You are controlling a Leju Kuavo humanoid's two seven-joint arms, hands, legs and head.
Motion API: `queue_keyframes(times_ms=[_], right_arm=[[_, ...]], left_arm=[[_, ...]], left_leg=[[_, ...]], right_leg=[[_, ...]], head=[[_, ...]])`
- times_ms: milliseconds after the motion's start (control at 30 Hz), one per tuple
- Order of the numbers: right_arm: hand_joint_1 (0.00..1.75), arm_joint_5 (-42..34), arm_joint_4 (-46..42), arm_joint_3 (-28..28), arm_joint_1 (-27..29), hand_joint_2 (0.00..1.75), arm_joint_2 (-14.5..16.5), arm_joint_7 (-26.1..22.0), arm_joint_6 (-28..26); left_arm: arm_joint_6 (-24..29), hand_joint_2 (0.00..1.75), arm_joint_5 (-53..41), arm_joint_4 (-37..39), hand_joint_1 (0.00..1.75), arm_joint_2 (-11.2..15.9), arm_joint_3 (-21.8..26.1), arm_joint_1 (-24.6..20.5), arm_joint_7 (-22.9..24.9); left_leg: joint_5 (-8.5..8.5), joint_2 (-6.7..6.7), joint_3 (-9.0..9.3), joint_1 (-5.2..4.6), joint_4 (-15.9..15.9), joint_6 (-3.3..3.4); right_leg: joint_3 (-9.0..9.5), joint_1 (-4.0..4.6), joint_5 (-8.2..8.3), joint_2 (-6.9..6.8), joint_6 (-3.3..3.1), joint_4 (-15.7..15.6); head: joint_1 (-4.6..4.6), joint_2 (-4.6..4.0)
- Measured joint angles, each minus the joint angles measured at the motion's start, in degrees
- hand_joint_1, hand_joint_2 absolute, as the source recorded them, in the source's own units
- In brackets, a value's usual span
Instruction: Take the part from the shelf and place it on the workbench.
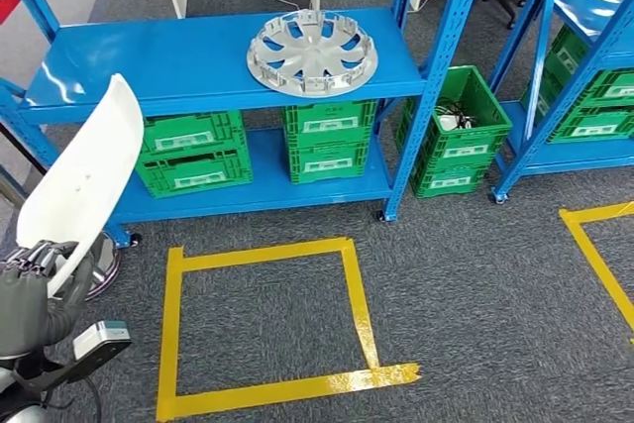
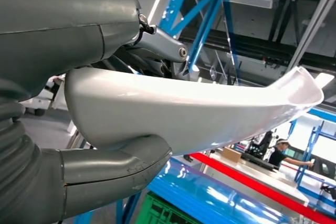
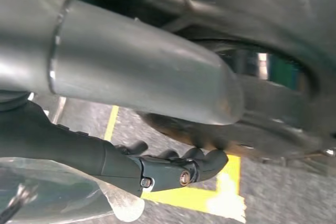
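At the lower left of the head view the left hand [image 1: 47, 279] grips a white curved part [image 1: 82, 173], which stands up and leans toward the upper right, its top overlapping the left end of the blue shelf [image 1: 187, 61]. In the left wrist view the thumb [image 2: 115, 169] presses one face of the part [image 2: 190, 114] and darker fingers [image 2: 162, 45] close on the other face. A silver wheel cover [image 1: 312, 51] lies flat on the upper shelf board, right of centre. Green crates [image 1: 196, 151] sit on the lower board, and another crate [image 1: 458, 131] stands on the carpet just right of the shelf. A yellow tape square [image 1: 262, 324] marks the carpet [image 1: 485, 294] at bottom centre. In the right wrist view the right hand [image 3: 158, 129] has its thumb and dark fingers [image 3: 198, 163] extended over yellow tape; whether it holds anything I cannot tell.
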Motion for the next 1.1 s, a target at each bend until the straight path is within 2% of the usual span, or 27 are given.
queue_keyframes(times_ms=[67, 100, 133, 167, 200, 267, 300, 333, 367, 433, 467, 500, 533, 567, 600, 633, 667, 700, 733, 767, 833, 867, 933, 967, 1000, 1033, 1100], right_arm=[[0.00, -1.35, -2.16, 0.80, 0.22, 0.00, -1.10, 0.11, -0.62], [0.00, -1.88, -3.06, 1.14, 0.27, 0.00, -1.57, 0.09, -0.84], [0.00, -2.31, -3.86, 1.46, 0.32, 0.00, -1.98, 0.07, -1.02], [0.00, -2.63, -4.60, 1.74, 0.40, 0.00, -2.37, 0.03, -1.19], [0.00, -2.91, -5.25, 1.98, 0.49, 0.00, -2.72, -0.05, -1.35], [0.00, -3.40, -6.54, 2.47, 0.56, 0.00, -3.33, -0.37, -1.78], [0.00, -3.57, -7.07, 2.74, 0.50, 0.00, -3.52, -0.60, -1.99], [0.00, -3.69, -7.43, 3.04, 0.40, 0.00, -3.66, -0.84, -2.21], [0.00, -3.72, -7.65, 3.35, 0.31, 0.00, -3.70, -1.10, -2.38], [0.00, -3.77, -7.86, 4.12, 0.12, 0.00, -3.69, -1.81, -2.51], [0.00, -3.79, -7.89, 4.52, 0.02, 0.00, -3.68, -2.30, -2.47], [0.00, -3.80, -7.90, 4.90, -0.10, 0.00, -3.68, -2.81, -2.40], [0.00, -3.83, -7.87, 5.26, -0.27, 0.00, -3.68, -3.39, -2.29], [0.00, -3.92, -7.80, 5.63, -0.42, 0.00, -3.68, -4.02, -2.17], [0.00, -4.06, -7.68, 6.06, -0.63, 0.00, -3.68, -4.71, -2.01], [0.00, -4.32, -7.52, 6.52, -0.87, 0.00, -3.67, -5.44, -1.78], [0.00, -4.58, -7.33, 6.93, -1.10, 0.00, -3.66, -6.10, -1.56], [0.00, -4.83, -7.14, 7.27, -1.29, 0.00, -3.64, -6.63, -1.32], [0.00, -5.08, -6.97, 7.51, -1.47, 0.00, -3.60, -7.06, -1.11], [0.00, -5.36, -6.77, 7.69, -1.68, 0.00, -3.55, -7.46, -0.88], [0.00, -6.10, -6.14, 8.17, -2.17, 0.00, -3.29, -8.25, -0.23], [0.00, -6.46, -5.70, 8.41, -2.36, 0.00, -3.15, -8.65, 0.18], [0.00, -6.84, -4.79, 8.78, -2.55, 0.00, -2.94, -9.17, 0.97], [0.00, -6.94, -4.36, 8.93, -2.63, 0.00, -2.84, -9.37, 1.38], [0.00, -7.05, -3.88, 9.08, -2.75, 0.00, -2.71, -9.58, 1.81], [0.00, -7.22, -3.37, 9.24, -2.92, 0.00, -2.58, -9.85, 2.26], [0.00, -7.73, -2.22, 9.52, -3.29, 0.00, -2.22, -10.54, 3.17]], left_arm=[[0.00, 1.75, 0.29, 0.27, 1.75, 0.17, -0.46, -0.53, 0.01], [0.00, 1.75, 0.40, 0.40, 1.75, 0.25, -0.72, -0.73, 0.01], [0.00, 1.75, 0.45, 0.56, 1.75, 0.32, -0.97, -0.87, 0.01], [0.00, 1.75, 0.49, 0.72, 1.75, 0.35, -1.17, -1.01, 0.01], [0.00, 1.75, 0.56, 0.89, 1.75, 0.38, -1.33, -1.20, 0.01], [0.00, 1.75, 0.81, 1.21, 1.75, 0.54, -1.56, -1.64, 0.01], [0.00, 1.75, 1.03, 1.33, 1.75, 0.67, -1.64, -1.83, 0.01], [0.00, 1.75, 1.23, 1.40, 1.75, 0.81, -1.72, -1.97, 0.00], [0.00, 1.75, 1.40, 1.45, 1.75, 0.97, -1.83, -2.05, -0.01], [0.00, 1.75, 1.74, 1.57, 1.75, 1.30, -2.10, -2.10, -0.01], [0.00, 1.75, 1.92, 1.65, 1.75, 1.50, -2.21, -2.06, -0.02], [0.00, 1.75, 2.13, 1.73, 1.75, 1.68, -2.27, -1.99, -0.04], [-0.01, 1.75, 2.36, 1.81, 1.75, 1.81, -2.28, -1.91, -0.09], [-0.01, 1.75, 2.52, 1.87, 1.75, 1.91, -2.27, -1.80, -0.20], [-0.02, 1.75, 2.70, 1.92, 1.75, 1.98, -2.22, -1.63, -0.35], [-0.03, 1.75, 2.86, 1.95, 1.75, 2.07, -2.14, -1.40, -0.52], [-0.03, 1.75, 3.04, 1.96, 1.75, 2.15, -2.03, -1.16, -0.69], [-0.04, 1.75, 3.23, 1.97, 1.75, 2.23, -1.87, -0.98, -0.83], [-0.04, 1.75, 3.38, 1.97, 1.75, 2.30, -1.64, -0.84, -0.94], [-0.04, 1.75, 3.55, 1.96, 1.75, 2.38, -1.37, -0.72, -1.07], [-0.03, 1.75, 3.84, 1.94, 1.75, 2.65, -0.67, -0.35, -1.40], [-0.03, 1.75, 4.06, 1.93, 1.75, 2.81, -0.29, -0.12, -1.60], [-0.03, 1.75, 4.44, 1.92, 1.75, 3.05, 0.32, 0.36, -1.92], [-0.07, 1.75, 4.69, 1.92, 1.75, 3.13, 0.54, 0.53, -2.03], [-0.12, 1.75, 4.92, 1.92, 1.75, 3.16, 0.71, 0.69, -2.13], [-0.22, 1.75, 5.23, 1.92, 1.75, 3.18, 0.90, 0.87, -2.25], [-0.57, 1.75, 5.92, 1.92, 1.75, 3.17, 1.53, 1.29, -2.62]], left_leg=[[1.17, 0.22, -1.52, -0.11, 0.10, 0.48], [1.76, 0.30, -2.33, -0.21, 0.18, 0.55], [2.31, 0.36, -3.12, -0.31, 0.27, 0.59], [2.84, 0.38, -3.91, -0.43, 0.39, 0.59], [3.36, 0.38, -4.67, -0.54, 0.51, 0.56], [4.36, 0.31, -5.76, -0.82, 0.75, 0.34], [4.91, 0.31, -6.10, -0.95, 0.85, 0.13], [5.48, 0.32, -6.29, -1.00, 0.85, -0.10], [6.06, 0.35, -6.47, -1.00, 0.76, -0.39], [6.67, 0.28, -6.88, -0.89, 0.58, -1.03], [5.60, 0.17, -7.21, -0.81, 1.11, -1.42], [3.35, 0.07, -7.68, -0.73, 2.68, -1.79], [0.16, -0.01, -8.23, -0.54, 5.32, -2.12], [-2.99, -0.02, -8.69, -0.39, 8.78, -2.40], [-5.22, -0.02, -9.03, -0.25, 12.43, -2.62], [-5.89, -0.02, -8.99, -0.15, 15.25, -2.82], [-5.19, -0.02, -8.42, -0.04, 16.66, -2.98], [-3.50, -0.02, -7.19, 0.08, 16.36, -3.11], [-1.73, -0.01, -5.12, 0.20, 14.14, -3.20], [-0.93, -0.02, -2.51, 0.28, 10.58, -3.20], [-1.68, -0.05, 2.06, 0.20, 3.44, -2.72], [-2.47, -0.07, 3.09, 0.07, 1.46, -2.42], [-2.41, 0.03, 2.83, 0.03, 0.50, -1.63], [-1.92, 0.15, 2.31, 0.12, 0.38, -1.19], [-1.28, 0.28, 1.65, 0.24, 0.28, -0.68], [-0.59, 0.42, 0.89, 0.35, 0.20, -0.28], [0.83, 0.52, -0.79, 0.27, 0.29, 0.02]], right_leg=[[-2.33, -0.07, -5.56, 0.04, 0.39, 7.37], [-3.07, -0.09, -7.14, 0.03, 0.48, 11.07], [-3.15, -0.09, -7.36, 0.03, 0.49, 13.42], [-2.27, -0.08, -6.35, 0.03, 0.39, 13.77], [-0.34, -0.08, -4.67, 0.04, 0.20, 12.04], [6.20, 0.07, -2.42, 0.10, -0.46, 3.75], [9.40, 0.15, -2.51, 0.15, -0.79, -0.89], [11.54, 0.28, -2.91, 0.24, -1.04, -4.26], [12.57, 0.42, -3.25, 0.31, -1.23, -6.20], [11.72, 0.39, -2.44, 0.25, -1.74, -6.77], [11.07, 0.30, -1.77, 0.13, -2.14, -6.84], [10.33, 0.18, -0.99, -0.03, -2.56, -6.91], [9.64, 0.14, -0.31, -0.18, -2.91, -6.88], [8.94, 0.16, 0.35, -0.25, -3.12, -6.77], [8.17, 0.20, 1.00, -0.32, -3.22, -6.56], [7.24, 0.21, 1.62, -0.35, -3.23, -6.21], [6.10, 0.20, 2.17, -0.35, -3.17, -5.76], [4.83, 0.18, 2.64, -0.35, -3.05, -5.17], [3.60, 0.15, 3.02, -0.34, -2.88, -4.49], [2.56, 0.19, 3.31, -0.32, -2.66, -3.80], [1.17, 0.31, 3.96, -0.23, -2.11, -2.70], [0.77, 0.35, 4.40, -0.20, -1.81, -2.47], [0.22, 0.31, 5.21, -0.11, -1.21, -2.34], [-0.20, 0.29, 4.64, 0.00, -0.91, -1.97], [-0.75, 0.30, 2.99, 0.14, -0.61, -0.84], [-1.42, 0.28, 0.38, 0.28, -0.35, 1.30], [-2.77, 0.28, -5.17, 0.45, 0.05, 8.18]], head=[[0.14, 0.00], [0.14, 0.00], [0.16, 0.00], [0.15, 0.00], [0.14, 0.00], [0.15, 0.00], [0.14, 0.00], [0.13, 0.00], [0.13, 0.00], [0.17, 0.00], [0.15, 0.00], [0.01, 0.00], [-0.09, 0.00], [-0.20, 0.00], [-0.26, 0.00], [-0.23, 0.00], [-0.26, 0.00], [-0.26, 0.00], [-0.26, 0.00], [-0.27, 0.00], [-0.22, 0.00], [-0.22, 0.00], [-0.21, 0.00], [-0.20, 0.00], [-0.11, 0.00], [-0.03, 0.00], [0.12, 0.00]])
